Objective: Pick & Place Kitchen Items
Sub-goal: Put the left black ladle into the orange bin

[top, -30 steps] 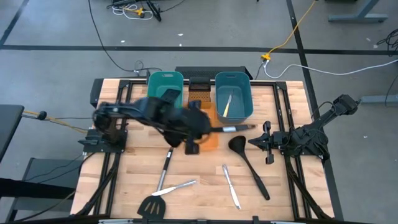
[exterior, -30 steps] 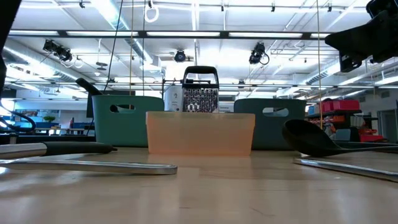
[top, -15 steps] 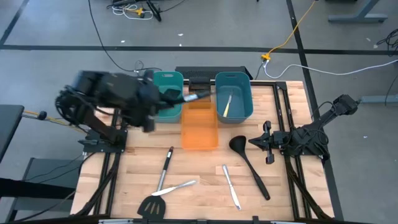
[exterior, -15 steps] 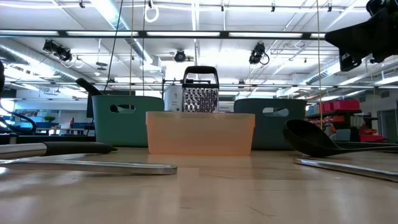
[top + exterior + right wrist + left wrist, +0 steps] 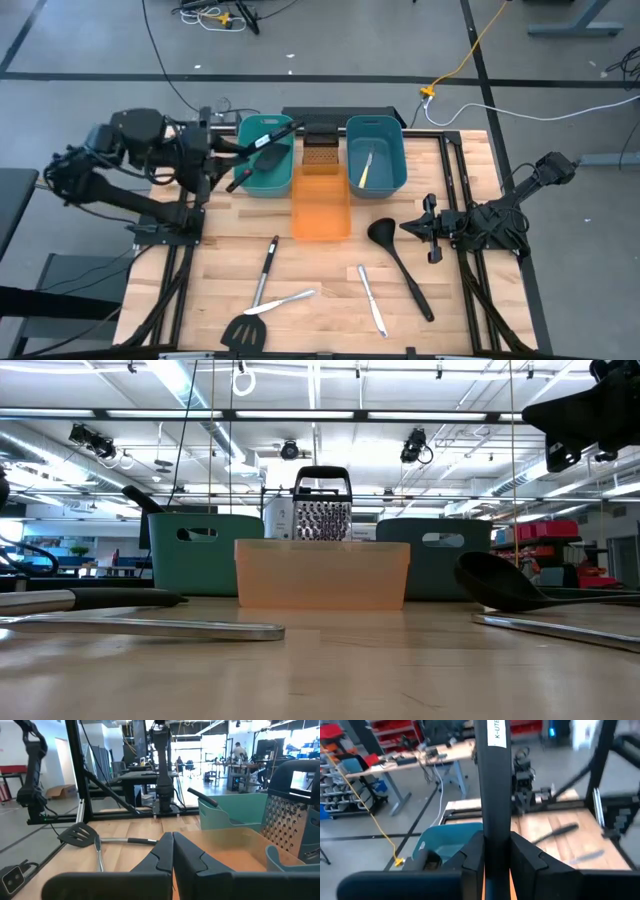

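Holding a black-handled utensil (image 5: 262, 140) over the left teal tub (image 5: 266, 154), the left pincer (image 5: 207, 148) grips it; the right pincer (image 5: 412, 228) rests closed. Low, high and right wrist views show the grater (image 5: 321, 506).

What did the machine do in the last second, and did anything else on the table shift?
The left gripper, clamped on a black-handled utensil, swung from over the orange tub back toward the table's left rear; the utensil now reaches over the left teal tub. Nothing was let go. The right gripper stayed parked and shut at the right edge, and the ladle, spatula and knives lie where they were.
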### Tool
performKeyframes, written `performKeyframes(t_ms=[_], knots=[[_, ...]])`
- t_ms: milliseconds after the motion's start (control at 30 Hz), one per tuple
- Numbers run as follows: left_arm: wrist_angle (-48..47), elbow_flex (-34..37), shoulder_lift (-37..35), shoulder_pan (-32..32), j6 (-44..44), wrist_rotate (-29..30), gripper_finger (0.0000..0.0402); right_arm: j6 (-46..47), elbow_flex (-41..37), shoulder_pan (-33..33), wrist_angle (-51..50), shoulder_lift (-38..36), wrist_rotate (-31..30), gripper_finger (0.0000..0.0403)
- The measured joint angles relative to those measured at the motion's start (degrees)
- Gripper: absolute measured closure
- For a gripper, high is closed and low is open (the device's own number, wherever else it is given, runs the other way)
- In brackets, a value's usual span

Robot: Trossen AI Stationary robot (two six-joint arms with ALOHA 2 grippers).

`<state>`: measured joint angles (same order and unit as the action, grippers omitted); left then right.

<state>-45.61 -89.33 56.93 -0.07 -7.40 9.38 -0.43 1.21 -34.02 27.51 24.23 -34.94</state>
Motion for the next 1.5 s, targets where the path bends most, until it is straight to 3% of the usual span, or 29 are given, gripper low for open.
performKeyframes(t_ms=[167,333,567,733,833,1233,1500], knots=[[19.59,24.00,-11.25,1.02,5.94,-0.63,0.0334,0.09,0.00,0.02,0.24,0.00,0.00,0.0395],[32.52,40.88,-18.56,0.97,7.30,-1.84,0.0334,0.13,0.00,0.00,0.35,0.00,0.00,0.0395],[47.81,56.89,-26.90,0.97,10.12,-1.74,0.0334,0.39,0.00,0.02,0.35,0.00,0.00,0.0395],[64.04,63.58,-23.57,0.12,14.64,2.24,0.0334,0.39,0.00,0.00,0.35,0.00,-0.04,0.0393],[72.91,64.26,-17.30,-1.29,17.37,7.22,0.0334,0.39,0.00,0.01,0.35,0.00,-0.09,0.0392],[70.55,47.56,13.72,-1.61,25.29,9.33,0.0334,0.76,0.00,0.02,0.70,0.02,-0.15,0.0392],[69.96,43.09,28.05,-1.72,36.73,22.15,0.0334,0.61,0.00,0.02,0.55,0.02,-0.13,0.0392]])
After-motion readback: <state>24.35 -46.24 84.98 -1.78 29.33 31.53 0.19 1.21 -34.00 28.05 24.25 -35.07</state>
